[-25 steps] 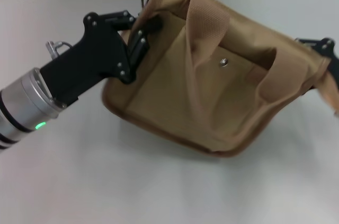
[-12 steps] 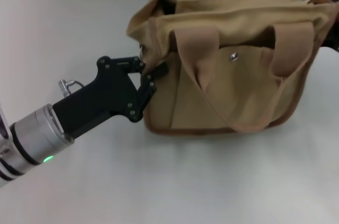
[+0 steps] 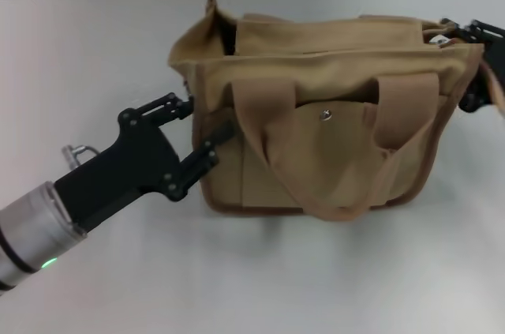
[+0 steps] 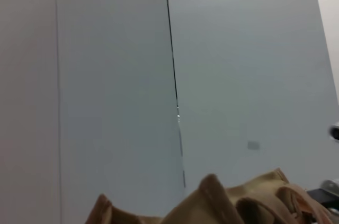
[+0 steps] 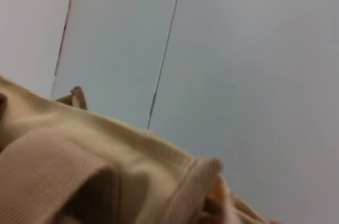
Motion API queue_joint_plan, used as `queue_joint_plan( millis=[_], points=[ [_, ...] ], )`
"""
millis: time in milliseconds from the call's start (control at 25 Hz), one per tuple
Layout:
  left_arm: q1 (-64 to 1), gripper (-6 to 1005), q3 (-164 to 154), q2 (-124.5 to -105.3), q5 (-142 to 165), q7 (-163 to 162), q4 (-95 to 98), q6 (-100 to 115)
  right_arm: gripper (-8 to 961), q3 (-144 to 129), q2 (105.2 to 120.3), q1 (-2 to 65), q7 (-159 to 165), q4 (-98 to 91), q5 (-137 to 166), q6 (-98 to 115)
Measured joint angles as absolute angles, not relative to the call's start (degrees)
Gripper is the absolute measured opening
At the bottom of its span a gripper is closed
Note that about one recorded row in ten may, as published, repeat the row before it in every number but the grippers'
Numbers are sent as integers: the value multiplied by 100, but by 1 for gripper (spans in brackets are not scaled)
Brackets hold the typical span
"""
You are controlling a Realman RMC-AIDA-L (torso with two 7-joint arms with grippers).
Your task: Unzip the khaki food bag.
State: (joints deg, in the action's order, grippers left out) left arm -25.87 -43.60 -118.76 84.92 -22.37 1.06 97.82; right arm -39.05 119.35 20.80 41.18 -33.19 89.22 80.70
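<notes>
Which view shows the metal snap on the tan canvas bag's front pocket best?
Head view: the metal snap sits unobstructed on the front pocket of the tan canvas bag, between the two handles. Both wrist views catch only upper canvas edges and handle webbing; no snap visible.

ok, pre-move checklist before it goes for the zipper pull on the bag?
1. khaki food bag upright on the table: ok.
2. left gripper open at the bag's left end, fingers straddling its edge: ok.
3. right gripper at the bag's right top corner: ok; its grip: cannot tell.
4. Zipper pull located: cannot tell.
5. Handles clear of the top opening, hanging down the front: ok.
6. How far the top is unzipped: cannot tell.
</notes>
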Motion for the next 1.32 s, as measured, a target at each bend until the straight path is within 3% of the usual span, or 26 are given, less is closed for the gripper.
queue_joint_plan(
  millis=[160, 360, 440, 480, 560, 720, 840, 1080, 1320],
  points=[
    [-2184, 472, -4346, -11874, 8471, -2336, 441, 10086, 365, -3536, 11945, 1610, 3920, -3230, 8713, 8711],
    [-1870, 641, -4300, -11849, 8448, -2344, 543, 10482, 468, -2583, 11921, 1266, 4071, -2915, 8498, 9337],
    [-1766, 708, -4246, -11843, 8426, -2356, 573, 10618, 613, -2347, 11887, 1228, 4198, -2772, 8450, 9538],
    [-1681, 725, -4207, -11846, 8416, -2384, 633, 10740, 686, -2287, 11855, 1218, 4289, -2702, 8449, 9675],
    [-1638, 758, -4219, -11850, 8422, -2454, 701, 10842, 740, -2279, 11724, 1161, 4708, -2568, 8581, 10426],
    [-1601, 825, -4433, -11844, 8467, -2960, 861, 11103, 849, -2485, 11692, 1134, 5010, -2762, 9200, 11307],
    [-1597, 842, -4639, -11845, 8516, -3057, 954, 11116, 849, -2759, 11708, 1232, 5123, -3040, 10149, 11799],
    [-1835, 842, -6011, -11853, 8622, -3297, 1196, 10799, 849, -3037, 11895, 1601, 5105, -3185, 11674, 11560],
    [-1877, 842, -6157, -11862, 8623, -3260, 1202, 10646, 849, -3044, 11925, 1707, 5085, -3096, 11781, 11284]
  ],
)
